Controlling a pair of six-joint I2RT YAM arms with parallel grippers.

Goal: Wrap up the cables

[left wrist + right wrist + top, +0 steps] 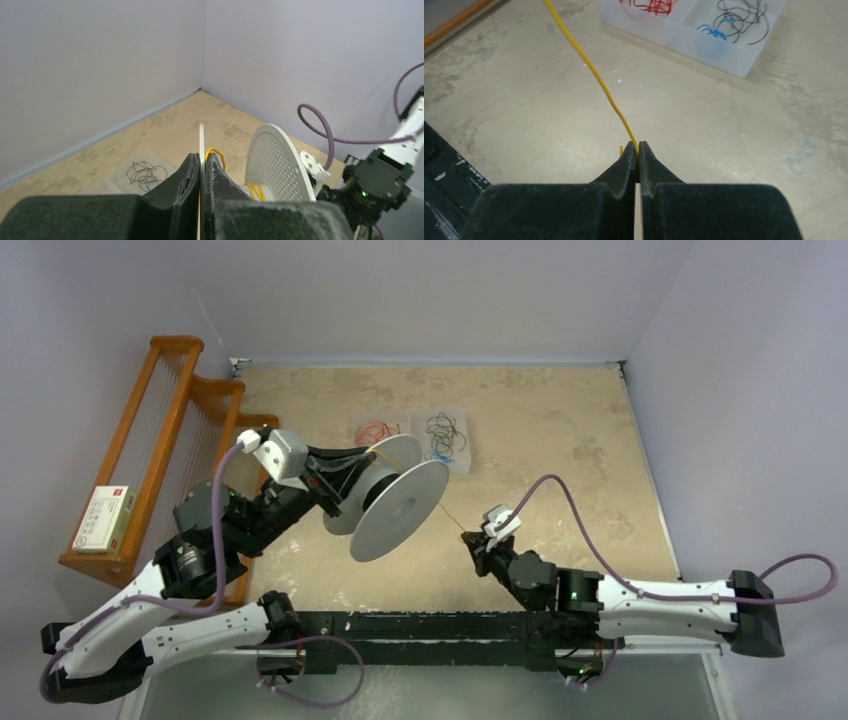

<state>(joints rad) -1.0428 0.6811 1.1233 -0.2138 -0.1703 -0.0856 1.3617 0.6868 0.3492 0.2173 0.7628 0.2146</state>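
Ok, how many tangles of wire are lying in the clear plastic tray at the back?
2: a thin red wire tangle in the left compartment of the clear plastic tray, and a black wire tangle with some blue in the right. Strands underneath may be hidden.

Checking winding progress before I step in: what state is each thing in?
left gripper, shut on the spool flange.
right gripper, shut on the yellow cable.
spool, on edge, yellow turns on its hub.
yellow cable, stretched straight from spool to right gripper.
tray, red wires in one compartment, black and blue wires in the other.
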